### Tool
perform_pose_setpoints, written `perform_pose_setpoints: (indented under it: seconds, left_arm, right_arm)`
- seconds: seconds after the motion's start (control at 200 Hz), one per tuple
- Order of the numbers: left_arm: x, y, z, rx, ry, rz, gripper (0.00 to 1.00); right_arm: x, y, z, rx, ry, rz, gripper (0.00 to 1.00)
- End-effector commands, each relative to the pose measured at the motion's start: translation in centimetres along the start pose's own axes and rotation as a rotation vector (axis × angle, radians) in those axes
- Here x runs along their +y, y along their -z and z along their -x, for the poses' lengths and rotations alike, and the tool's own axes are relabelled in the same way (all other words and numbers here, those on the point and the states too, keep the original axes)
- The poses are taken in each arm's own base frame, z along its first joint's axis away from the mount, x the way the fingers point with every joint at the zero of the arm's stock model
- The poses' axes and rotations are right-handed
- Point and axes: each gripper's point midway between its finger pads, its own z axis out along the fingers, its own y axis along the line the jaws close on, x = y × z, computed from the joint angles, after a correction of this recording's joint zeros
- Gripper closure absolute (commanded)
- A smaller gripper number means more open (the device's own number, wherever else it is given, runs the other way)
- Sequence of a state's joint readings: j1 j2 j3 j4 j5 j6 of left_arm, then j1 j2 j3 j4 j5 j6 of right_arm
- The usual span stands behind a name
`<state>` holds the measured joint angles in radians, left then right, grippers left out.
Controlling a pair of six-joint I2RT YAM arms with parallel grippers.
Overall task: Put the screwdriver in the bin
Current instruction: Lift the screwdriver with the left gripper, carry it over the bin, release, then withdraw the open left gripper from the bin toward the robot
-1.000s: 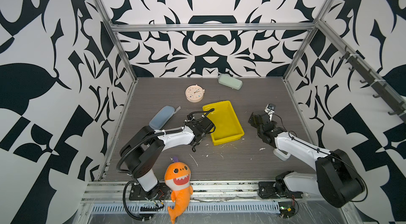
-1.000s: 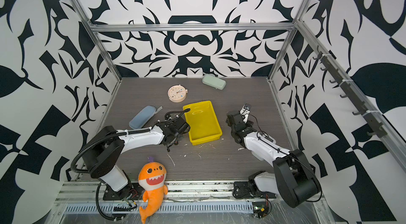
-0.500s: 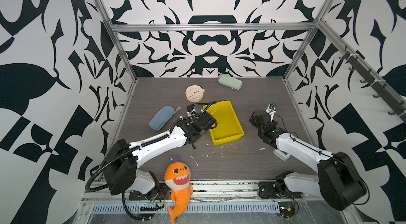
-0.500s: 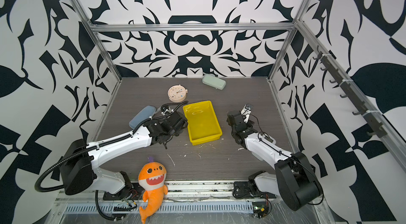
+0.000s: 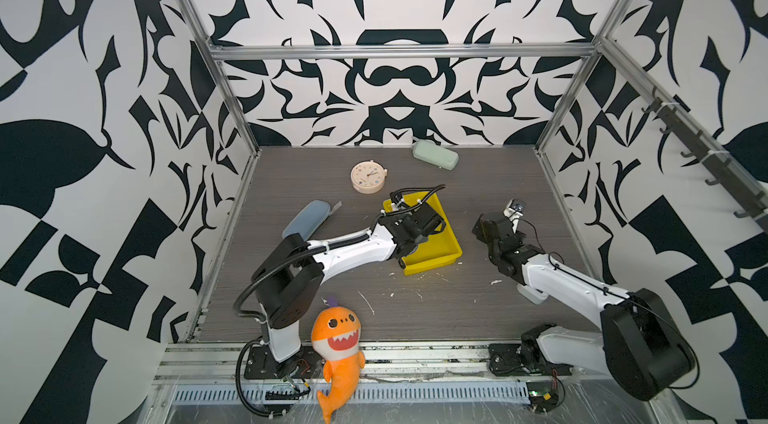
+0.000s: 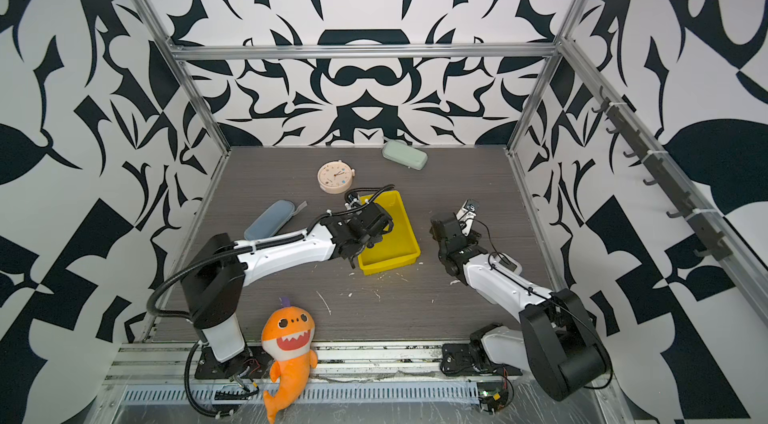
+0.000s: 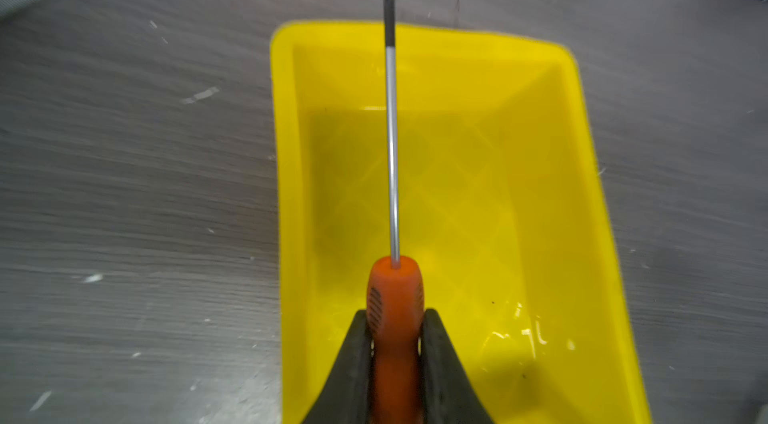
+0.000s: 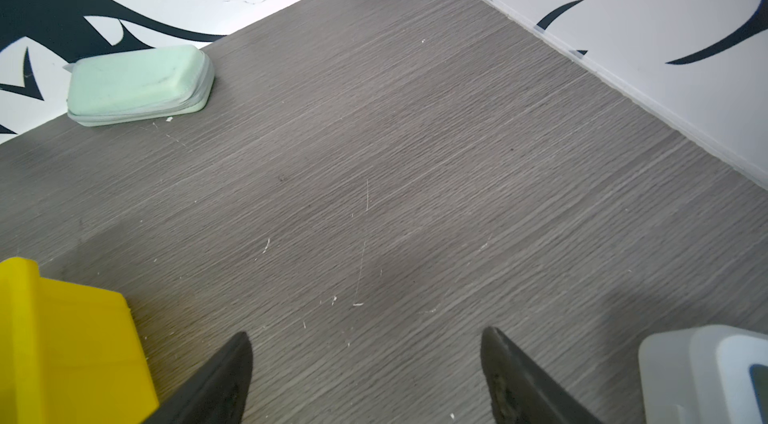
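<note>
Left wrist view: the left gripper is clenched on the orange handle of the screwdriver, which hangs above the yellow bin. Its slim silver shaft ends in a black tip overhanging the far rim. The placing step seems at hand. The next move calls for lowering slightly, then letting go. The right gripper hangs spread and empty.

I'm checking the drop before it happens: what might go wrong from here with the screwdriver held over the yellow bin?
1. The left tool grips the screwdriver by its handle, and the tip appears to reach past the bin at its far rim; released so, the shaft may catch the rim and roll out.
2. The clock sits close beyond that rim; pushing forward might knock it.
</note>
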<state>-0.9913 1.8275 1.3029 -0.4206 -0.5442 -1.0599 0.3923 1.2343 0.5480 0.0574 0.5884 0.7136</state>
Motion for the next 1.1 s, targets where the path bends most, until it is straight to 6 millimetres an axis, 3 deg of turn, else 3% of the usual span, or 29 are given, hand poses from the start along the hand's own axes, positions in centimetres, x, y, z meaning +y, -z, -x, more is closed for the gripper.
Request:
perform_pose_setpoints:
  seconds: [0.0, 0.3, 0.445, 0.59, 0.69, 0.8, 0.86, 0.95, 1.095]
  left_arm:
    - [-1.0, -0.7, -0.3, 0.016, 0.047, -0.017, 0.85]
    - [1.1, -2.0, -1.7, 0.027, 0.083, 0.065, 0.77]
    - [0.7, -2.0, -1.8, 0.048, 0.049, 0.07, 0.56]
    - [0.3, -1.4, -0.9, 0.027, 0.011, 0.072, 0.47]
    - [-0.4, 0.0, 0.4, 0.01, -0.005, 0.049, 0.35]
    - [-0.9, 2.2, 2.1, -0.018, -0.049, 0.015, 0.05]
    - [-0.9, 3.6, 3.1, -0.04, -0.107, 0.004, 0.03]
    - [1.3, 5.5, 4.2, -0.077, -0.18, 0.05, 0.02]
    - [8.2, 7.4, 5.6, -0.194, -0.26, 0.178, 0.0]
  right_arm:
    - [0.2, 0.5, 1.5, -0.058, -0.042, 0.012, 0.12]
    - [0.5, 0.2, 1.4, -0.048, -0.04, 0.016, 0.13]
    - [0.7, 0.3, 1.5, -0.047, -0.037, 0.023, 0.13]
    - [0.6, 0.3, 1.5, -0.049, -0.033, 0.019, 0.13]
    - [0.4, 0.2, 1.5, -0.053, -0.028, 0.01, 0.14]
    - [0.2, 0.1, 1.6, -0.064, -0.021, -0.006, 0.14]
    - [0.5, 0.2, 1.7, -0.057, -0.014, 0.003, 0.14]
    - [0.7, -0.3, 1.2, -0.057, -0.017, 0.02, 0.13]
    - [1.7, -1.0, 0.9, -0.05, -0.006, 0.049, 0.07]
